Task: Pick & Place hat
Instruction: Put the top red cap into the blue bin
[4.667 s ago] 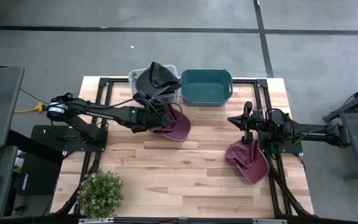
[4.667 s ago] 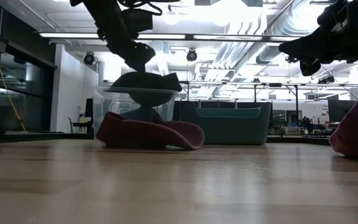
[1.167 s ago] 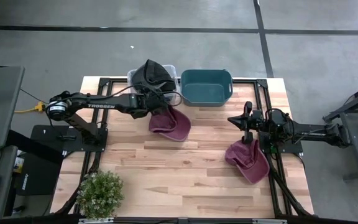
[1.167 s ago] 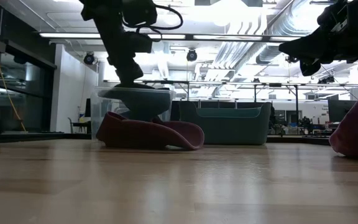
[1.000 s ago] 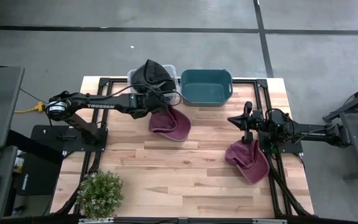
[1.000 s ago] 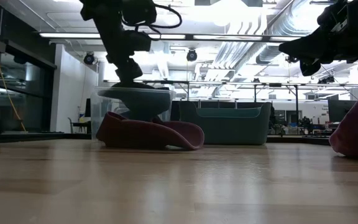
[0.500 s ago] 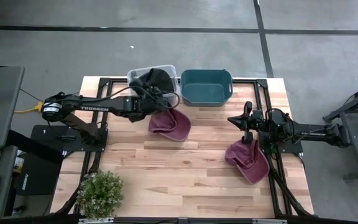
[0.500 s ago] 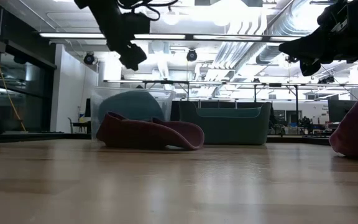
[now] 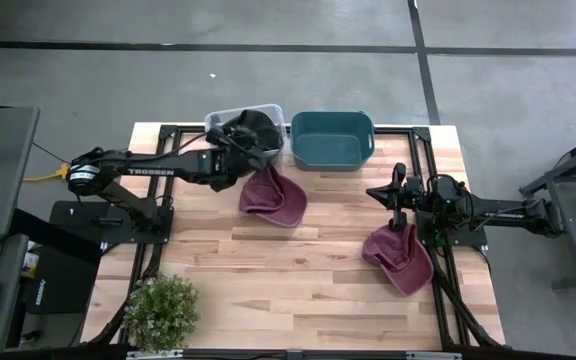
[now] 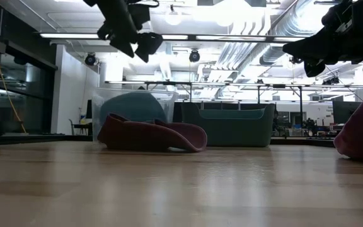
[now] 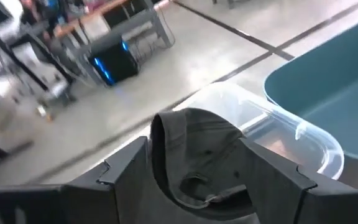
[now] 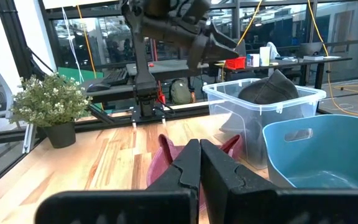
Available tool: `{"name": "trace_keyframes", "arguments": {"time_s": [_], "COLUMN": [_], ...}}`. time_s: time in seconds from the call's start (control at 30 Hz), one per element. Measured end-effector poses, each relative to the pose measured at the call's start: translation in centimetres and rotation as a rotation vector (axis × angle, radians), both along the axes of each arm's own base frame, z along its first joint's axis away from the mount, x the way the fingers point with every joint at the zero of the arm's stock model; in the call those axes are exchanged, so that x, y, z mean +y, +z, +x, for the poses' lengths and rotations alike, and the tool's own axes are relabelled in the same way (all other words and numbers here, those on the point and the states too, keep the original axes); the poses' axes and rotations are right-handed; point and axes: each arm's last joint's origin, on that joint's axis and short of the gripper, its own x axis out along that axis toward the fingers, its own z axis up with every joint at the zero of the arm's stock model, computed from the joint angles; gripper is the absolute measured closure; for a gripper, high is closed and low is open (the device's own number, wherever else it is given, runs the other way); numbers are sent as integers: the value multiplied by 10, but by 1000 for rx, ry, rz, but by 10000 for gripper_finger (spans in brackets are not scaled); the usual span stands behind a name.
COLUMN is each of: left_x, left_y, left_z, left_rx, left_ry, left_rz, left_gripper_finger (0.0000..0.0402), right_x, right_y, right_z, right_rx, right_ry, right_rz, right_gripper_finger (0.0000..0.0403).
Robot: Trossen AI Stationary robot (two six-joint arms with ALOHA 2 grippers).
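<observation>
A dark grey hat [image 9: 251, 128] lies inside the clear bin [image 9: 270, 108] at the table's far edge. It shows through the bin wall in the low view [image 10: 134, 107]. My left gripper [image 9: 236, 148] hangs open above it [image 10: 136, 43]. In the left wrist view the fingers stand on either side of the hat [image 11: 197, 155] without touching it. One maroon hat [image 9: 273, 197] rests on the table just near of the bin. A second maroon hat [image 9: 400, 258] lies by the right edge. My right gripper [image 9: 396, 190] waits shut above the table beside that hat [image 12: 199, 149].
A teal bin [image 9: 332, 117] stands right of the clear bin at the far edge. A potted plant [image 9: 161, 310] sits at the near left corner. Bare wood lies between the two maroon hats and along the near edge.
My left gripper has let go of the dark grey hat, risen and moved a little toward the table's far edge. Its fingers now stand apart well above the clear bin. The hat, which sat high at the bin's rim, has sunk down inside the bin.
</observation>
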Motion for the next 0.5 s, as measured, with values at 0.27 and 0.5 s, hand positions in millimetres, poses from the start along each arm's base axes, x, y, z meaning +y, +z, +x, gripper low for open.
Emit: {"name": "trace_keyframes", "arguments": {"time_s": [0.27,0.5], "left_x": [15,8], "left_y": [-6,-7], "left_z": [-5,-4], "left_rx": [-146,-238], "left_ry": [25,-165], "left_rz": [-168,-447], "left_gripper_finger": [172,172], "right_x": [0,0], "right_y": [0,0], "right_z": [0,0], "right_rx": [0,0], "right_ry": [0,0], "right_rz": [0,0], "right_gripper_finger": [402,402]}}
